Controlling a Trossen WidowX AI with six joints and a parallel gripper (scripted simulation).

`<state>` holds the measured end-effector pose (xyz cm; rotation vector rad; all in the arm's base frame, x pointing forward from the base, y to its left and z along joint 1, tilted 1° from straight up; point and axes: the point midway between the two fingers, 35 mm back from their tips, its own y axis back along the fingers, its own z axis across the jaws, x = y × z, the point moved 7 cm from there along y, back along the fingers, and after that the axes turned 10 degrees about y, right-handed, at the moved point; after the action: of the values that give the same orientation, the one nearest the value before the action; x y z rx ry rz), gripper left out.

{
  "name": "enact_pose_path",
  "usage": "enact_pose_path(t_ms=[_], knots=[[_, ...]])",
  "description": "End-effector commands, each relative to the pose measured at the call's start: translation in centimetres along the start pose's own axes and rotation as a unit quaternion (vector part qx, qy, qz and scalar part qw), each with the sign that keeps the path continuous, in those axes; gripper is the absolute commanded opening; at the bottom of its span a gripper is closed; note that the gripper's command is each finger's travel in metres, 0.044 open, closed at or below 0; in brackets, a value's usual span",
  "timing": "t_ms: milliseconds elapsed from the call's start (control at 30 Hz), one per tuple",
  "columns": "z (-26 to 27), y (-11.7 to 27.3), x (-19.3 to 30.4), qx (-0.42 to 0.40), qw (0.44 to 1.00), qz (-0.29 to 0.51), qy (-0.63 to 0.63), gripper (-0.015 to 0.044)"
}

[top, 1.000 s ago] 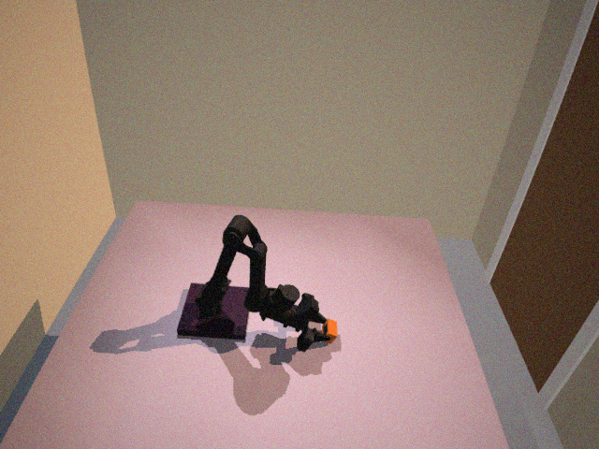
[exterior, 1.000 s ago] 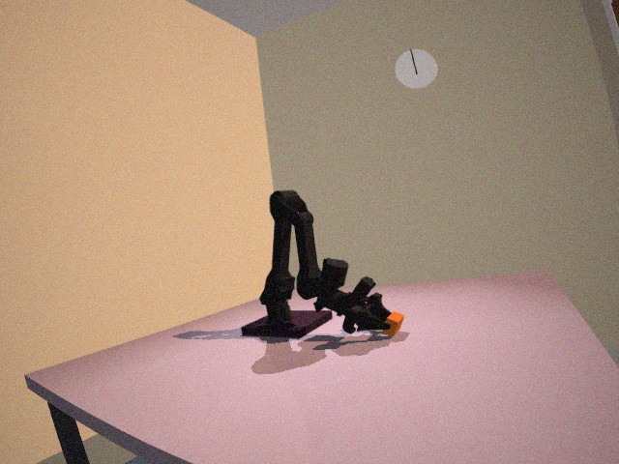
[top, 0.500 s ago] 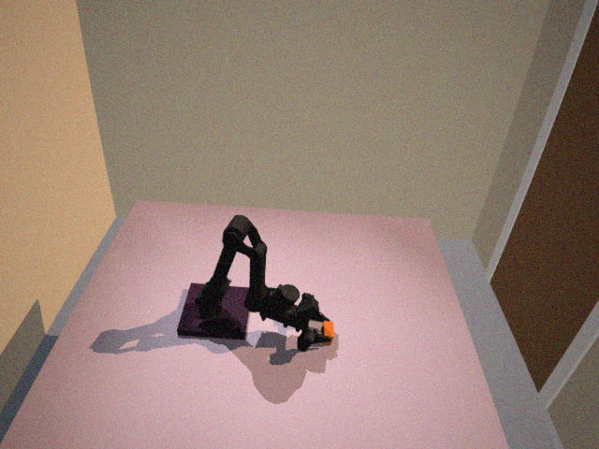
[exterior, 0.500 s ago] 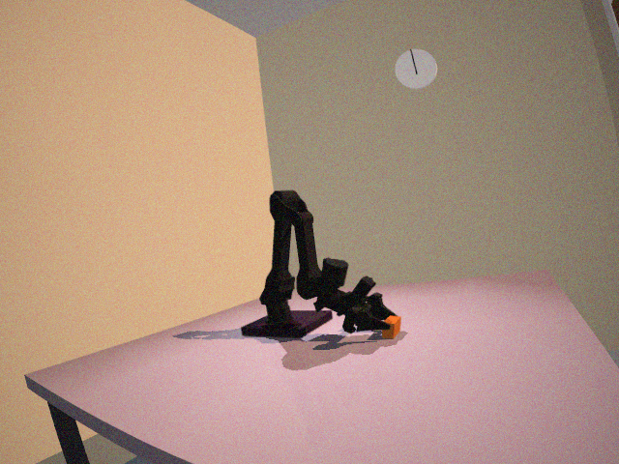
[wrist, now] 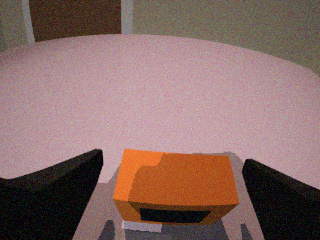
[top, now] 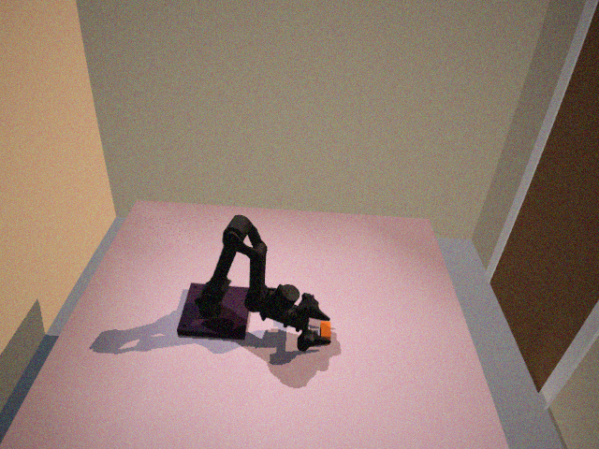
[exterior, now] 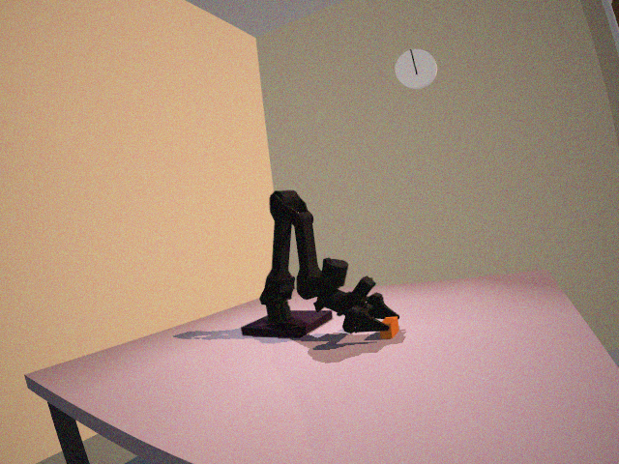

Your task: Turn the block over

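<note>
The orange block (top: 325,329) (exterior: 393,327) (wrist: 195,180) sits on the pink table (top: 387,386) (exterior: 450,399) (wrist: 165,90), looking level or nearly so. Its plain orange top shows in the wrist view. The black marked patch (wrist: 175,215) is on the side that faces back toward the arm, seen at a steep slant. My gripper (top: 329,330) (exterior: 394,322) (wrist: 176,163) is open and low, one finger on each side of the block. In the wrist view a gap shows between the block and each finger. The block's underside is hidden.
The arm's dark base plate (top: 237,328) (exterior: 314,318) stands on the table behind the gripper. The arm's shadow falls on the table around the block. A brown door (top: 556,241) (wrist: 75,20) and walls stand beyond the table edges.
</note>
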<state>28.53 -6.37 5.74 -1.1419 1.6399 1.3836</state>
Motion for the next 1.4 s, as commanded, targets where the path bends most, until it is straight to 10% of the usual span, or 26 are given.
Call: enact_pose_path(t_ms=[0,667,1367], knots=[[0.0,0.0,0.0,-0.002,1.0,-0.001,-0.002,0.044],[-0.1,-0.3,-0.4,-0.005,1.0,0.006,-0.001,0.044],[-1.7,3.5,-9.7,-0.054,0.956,0.289,0.0,0.044]])
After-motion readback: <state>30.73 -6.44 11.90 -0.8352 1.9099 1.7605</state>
